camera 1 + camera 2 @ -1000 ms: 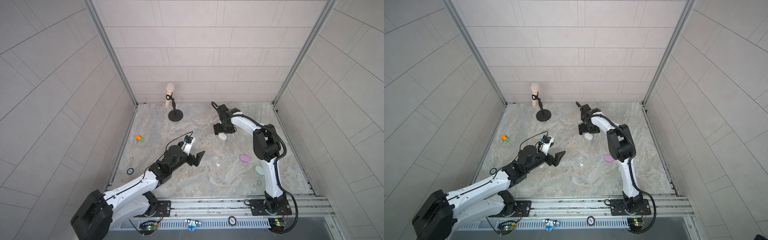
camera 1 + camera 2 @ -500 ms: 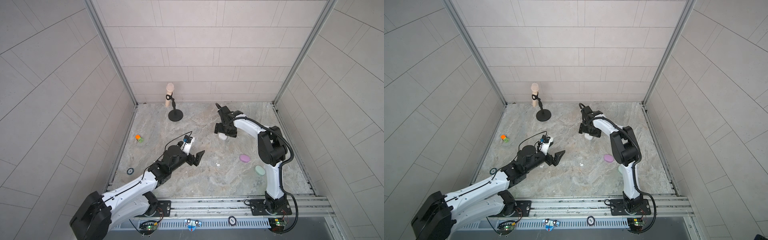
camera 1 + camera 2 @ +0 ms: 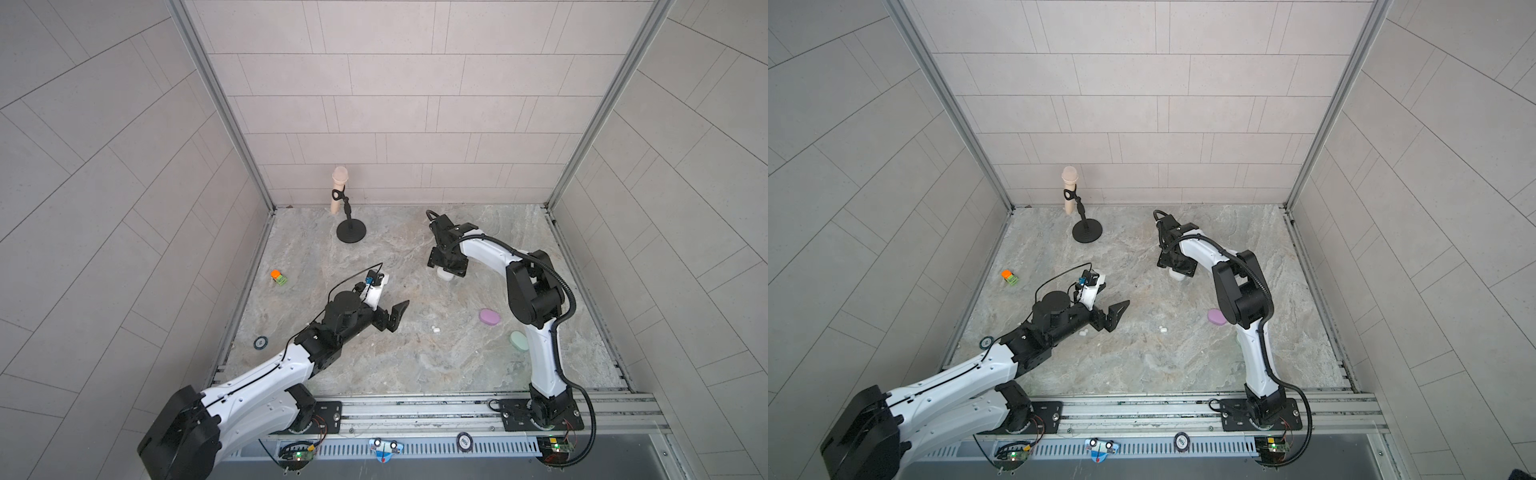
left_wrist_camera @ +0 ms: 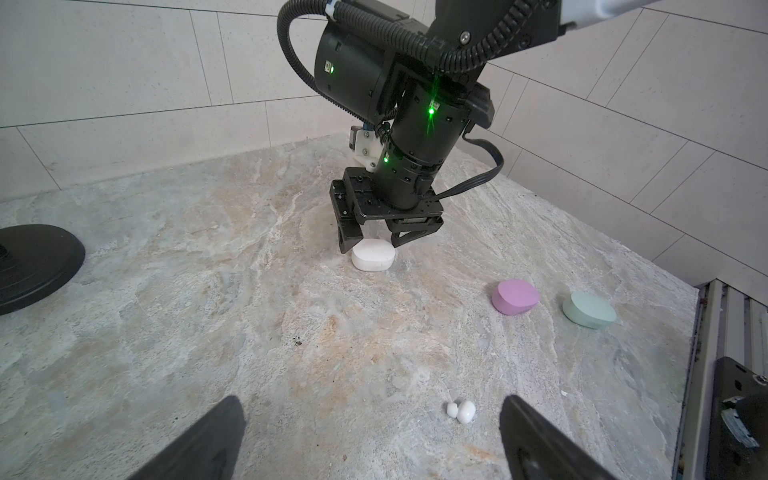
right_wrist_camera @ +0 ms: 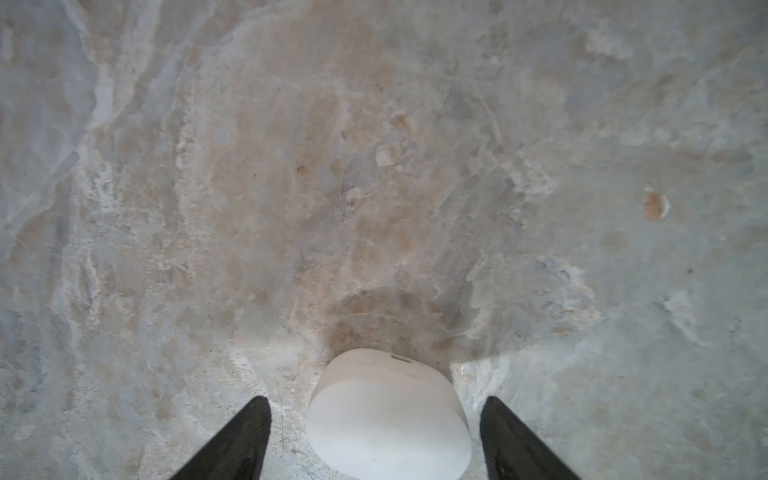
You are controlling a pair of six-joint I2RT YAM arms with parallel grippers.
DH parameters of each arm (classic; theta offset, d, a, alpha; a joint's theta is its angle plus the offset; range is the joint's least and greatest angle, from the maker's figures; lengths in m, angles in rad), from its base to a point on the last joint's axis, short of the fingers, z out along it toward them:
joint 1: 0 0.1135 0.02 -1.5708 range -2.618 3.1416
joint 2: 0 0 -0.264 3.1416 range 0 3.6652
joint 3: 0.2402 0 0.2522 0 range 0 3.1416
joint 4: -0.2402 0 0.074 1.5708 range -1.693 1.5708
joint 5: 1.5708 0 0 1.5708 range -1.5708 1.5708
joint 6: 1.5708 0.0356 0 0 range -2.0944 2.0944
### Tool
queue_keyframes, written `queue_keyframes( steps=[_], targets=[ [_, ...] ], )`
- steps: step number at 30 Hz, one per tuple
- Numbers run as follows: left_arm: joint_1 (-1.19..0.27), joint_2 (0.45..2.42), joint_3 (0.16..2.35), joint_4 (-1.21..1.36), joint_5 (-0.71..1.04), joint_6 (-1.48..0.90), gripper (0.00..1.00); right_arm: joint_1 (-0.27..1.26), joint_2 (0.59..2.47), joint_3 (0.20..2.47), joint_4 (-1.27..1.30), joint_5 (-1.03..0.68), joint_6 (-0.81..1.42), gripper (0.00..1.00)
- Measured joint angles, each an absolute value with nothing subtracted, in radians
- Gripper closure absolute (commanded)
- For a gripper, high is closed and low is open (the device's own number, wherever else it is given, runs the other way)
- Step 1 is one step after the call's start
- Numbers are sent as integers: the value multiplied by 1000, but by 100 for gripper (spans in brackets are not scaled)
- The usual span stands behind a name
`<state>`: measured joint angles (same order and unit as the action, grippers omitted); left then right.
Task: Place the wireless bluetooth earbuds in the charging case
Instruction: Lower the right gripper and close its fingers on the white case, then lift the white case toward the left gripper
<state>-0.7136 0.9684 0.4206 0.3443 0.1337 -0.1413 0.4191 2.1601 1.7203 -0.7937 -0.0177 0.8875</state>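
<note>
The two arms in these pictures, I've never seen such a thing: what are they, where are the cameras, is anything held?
They are two robot arms fixed at the table edge, each ending in a two-fingered gripper. Two pictures look down on everything; two come from cameras on the wrists. On the table lie a white case, a purple case, a green case, tiny white earbuds, an orange and green toy and a microphone on a stand. The right gripper is open, a finger on each side of the white case with gaps showing. The left gripper is open and empty. Nothing is held.
</note>
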Motion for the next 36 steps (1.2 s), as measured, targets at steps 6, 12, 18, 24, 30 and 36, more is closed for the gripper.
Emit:
queue_keyframes(
  steps=[6, 12, 18, 24, 30, 36],
  targets=[
    [-714, 968, 421, 344, 133, -141, 0, 419, 2167, 1720, -794, -18, 899, 24],
    [-714, 957, 421, 344, 132, -142, 0, 419, 2167, 1720, -789, -21, 904, 27],
    [-714, 957, 421, 343, 130, -141, 0, 418, 2173, 1720, -789, -37, 908, 27],
    [-714, 957, 421, 343, 130, -141, 0, 418, 2186, 1713, -787, -48, 911, 28],
    [-714, 955, 421, 343, 129, -141, 0, 418, 2186, 1706, -779, -52, 917, 31],
    [-714, 952, 421, 343, 128, -141, 0, 418, 2184, 1695, -770, -51, 917, 35]
  ],
)
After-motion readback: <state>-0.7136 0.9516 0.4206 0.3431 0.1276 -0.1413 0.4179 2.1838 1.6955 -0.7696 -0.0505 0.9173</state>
